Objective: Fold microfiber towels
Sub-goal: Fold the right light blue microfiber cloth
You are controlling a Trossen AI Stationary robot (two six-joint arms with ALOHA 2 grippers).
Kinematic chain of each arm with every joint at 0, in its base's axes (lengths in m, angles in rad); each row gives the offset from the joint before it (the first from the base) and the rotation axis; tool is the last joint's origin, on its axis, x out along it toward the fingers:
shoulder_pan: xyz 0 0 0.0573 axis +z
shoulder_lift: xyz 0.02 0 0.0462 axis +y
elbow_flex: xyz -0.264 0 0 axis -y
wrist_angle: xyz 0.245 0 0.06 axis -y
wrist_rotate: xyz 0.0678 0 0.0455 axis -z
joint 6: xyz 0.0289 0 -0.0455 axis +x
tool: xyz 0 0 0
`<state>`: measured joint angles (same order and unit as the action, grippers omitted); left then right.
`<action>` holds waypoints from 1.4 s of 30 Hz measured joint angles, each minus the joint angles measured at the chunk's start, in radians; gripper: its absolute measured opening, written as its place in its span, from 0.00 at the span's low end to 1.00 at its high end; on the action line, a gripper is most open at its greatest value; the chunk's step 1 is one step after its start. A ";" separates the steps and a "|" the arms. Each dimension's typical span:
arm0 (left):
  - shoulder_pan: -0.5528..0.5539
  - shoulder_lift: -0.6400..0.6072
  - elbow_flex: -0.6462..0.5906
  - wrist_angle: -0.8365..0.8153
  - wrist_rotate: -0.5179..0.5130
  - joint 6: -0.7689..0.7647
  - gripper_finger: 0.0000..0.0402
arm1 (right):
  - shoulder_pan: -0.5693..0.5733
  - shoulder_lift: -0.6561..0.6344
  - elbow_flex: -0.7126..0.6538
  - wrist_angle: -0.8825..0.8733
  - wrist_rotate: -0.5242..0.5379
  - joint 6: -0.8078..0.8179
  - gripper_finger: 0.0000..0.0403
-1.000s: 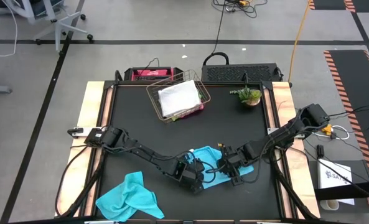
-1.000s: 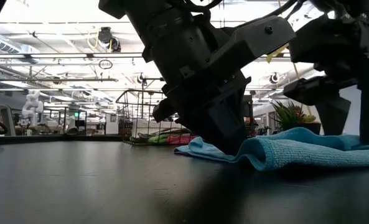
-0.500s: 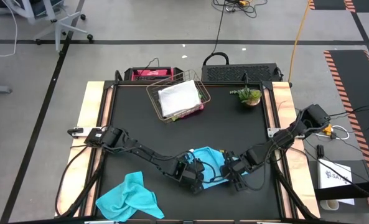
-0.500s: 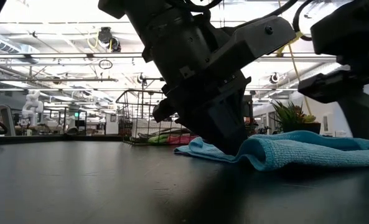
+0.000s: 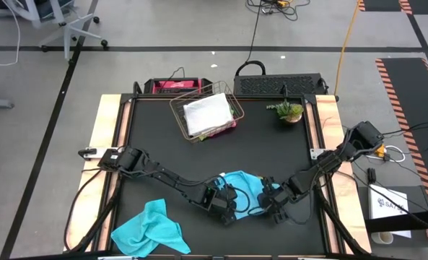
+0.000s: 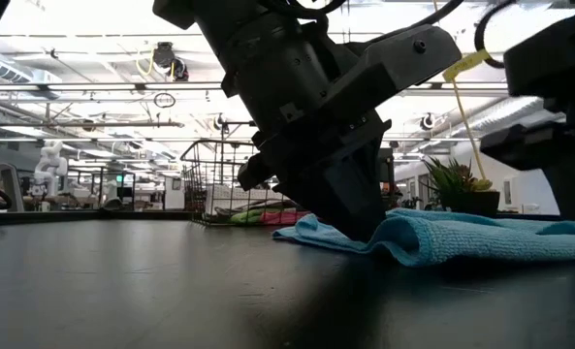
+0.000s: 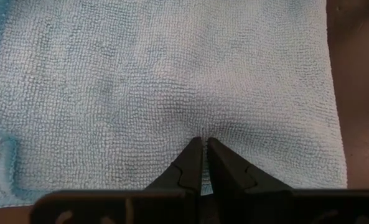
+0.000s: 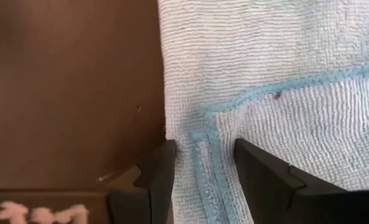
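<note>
A turquoise towel (image 5: 240,180) lies folded on the black table near its front middle. My left gripper (image 5: 226,208) is shut, its tips down on this towel's near part (image 7: 203,134). My right gripper (image 5: 277,212) is open at the towel's near right corner, one finger on each side of the hemmed edge (image 8: 204,149). In the low view the left gripper (image 6: 360,225) stands on the towel (image 6: 462,237), with the right gripper (image 6: 568,179) at the picture's edge. A second turquoise towel (image 5: 149,230) lies crumpled at the near left. My left gripper presses its shut fingertips (image 7: 195,155) down on the towel's top layer (image 7: 203,127), slanting steeply from above. The cloth lies flat on the table under them, slightly dimpled at the tips. My right gripper straddles the towel's hem; whether its fingers (image 8: 162,171) touch the cloth I cannot tell.
A copper wire basket (image 5: 232,97) at the far middle holds a folded pale towel (image 5: 206,113) with pink and green cloth under it. A small potted plant (image 5: 289,110) stands at the far right. Bare black table lies between the basket and the towel.
My right gripper has moved toward the table's near edge along the towel's right side, staying open. My left gripper and the towel under it have kept still.
</note>
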<state>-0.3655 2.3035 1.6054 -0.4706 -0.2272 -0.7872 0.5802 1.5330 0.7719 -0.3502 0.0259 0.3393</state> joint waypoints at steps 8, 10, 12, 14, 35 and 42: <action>0.001 0.000 0.000 0.009 0.000 -0.002 0.08 | 0.005 -0.005 -0.056 0.079 0.015 0.092 0.37; 0.001 0.000 0.000 0.009 0.000 -0.003 0.08 | 0.004 -0.009 -0.059 0.105 0.014 0.098 0.34; 0.001 0.000 0.000 0.009 0.000 -0.004 0.08 | 0.004 -0.006 -0.060 0.140 0.009 0.103 0.30; 0.001 0.000 -0.001 0.009 0.000 -0.004 0.08 | 0.004 -0.006 -0.061 0.154 0.002 0.126 0.26; 0.001 0.000 -0.001 0.009 0.000 -0.004 0.08 | -0.035 -0.006 -0.060 0.161 -0.187 0.225 0.31; 0.001 0.000 -0.001 0.009 0.000 -0.005 0.08 | -0.046 -0.007 -0.060 0.166 -0.191 0.218 0.40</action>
<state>-0.3649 2.3035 1.6047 -0.4614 -0.2272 -0.7918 0.5339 1.5257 0.7124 -0.1840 -0.1653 0.5576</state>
